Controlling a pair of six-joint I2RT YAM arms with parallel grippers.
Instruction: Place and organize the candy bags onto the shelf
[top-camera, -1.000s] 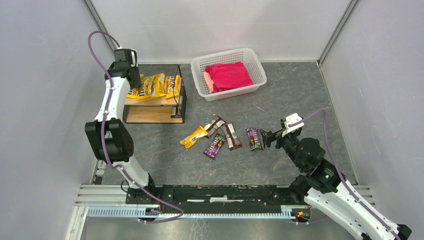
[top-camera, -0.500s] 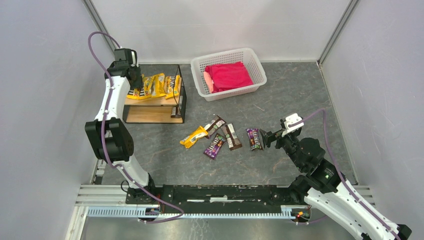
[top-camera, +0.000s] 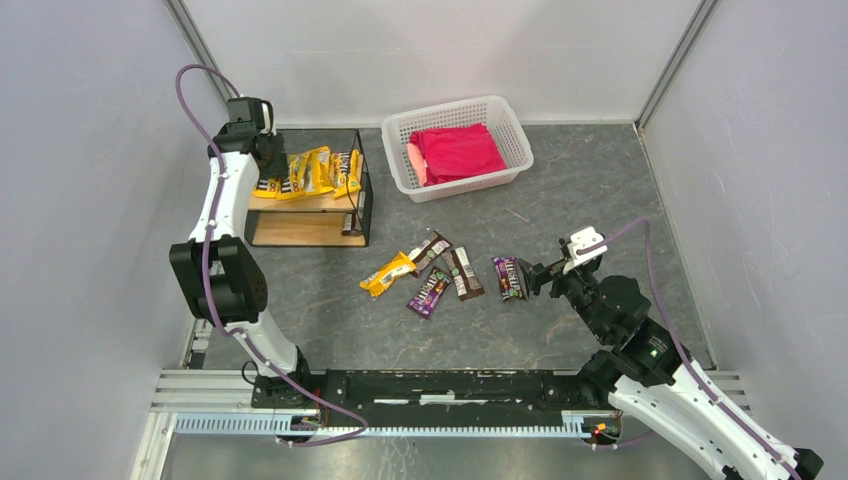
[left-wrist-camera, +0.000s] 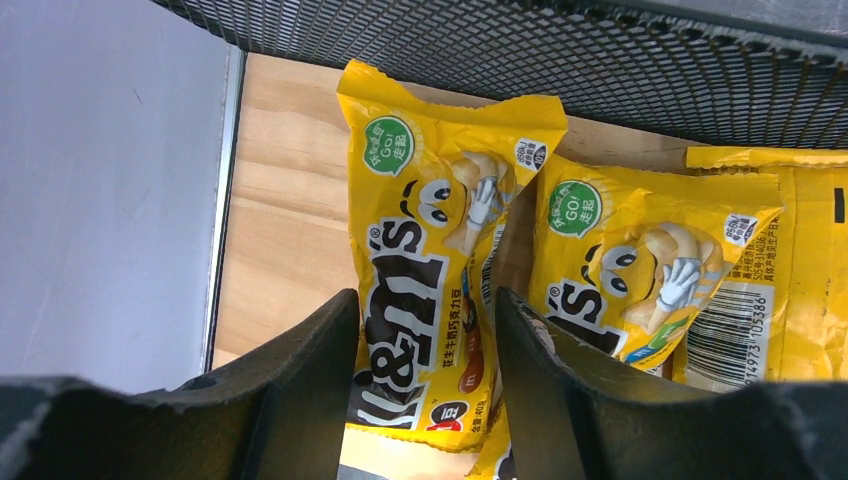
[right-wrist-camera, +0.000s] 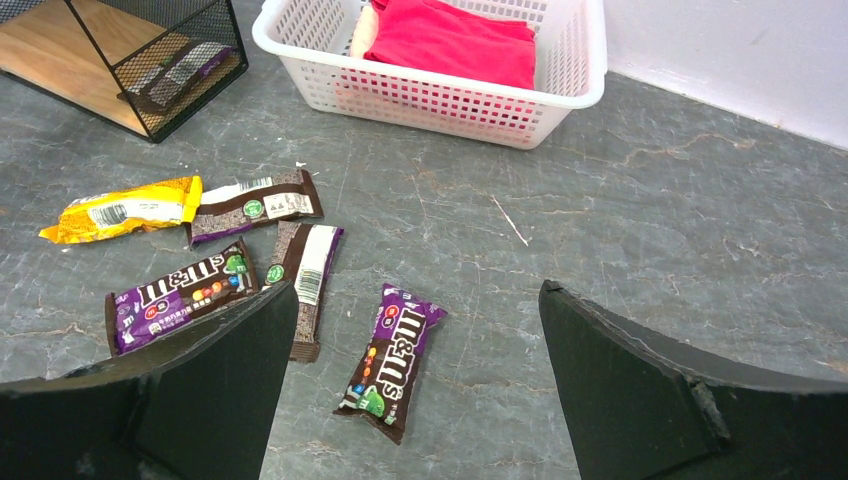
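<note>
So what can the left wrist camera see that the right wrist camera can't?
Only the left wrist view shows the yellow candy bags lying on the shelf, on its top board, close up between the left gripper fingers. Only the right wrist view shows five loose candy bags on the table, the white basket with the red cloth, and the open right gripper. Both show the shelf's wood and black mesh.
</note>
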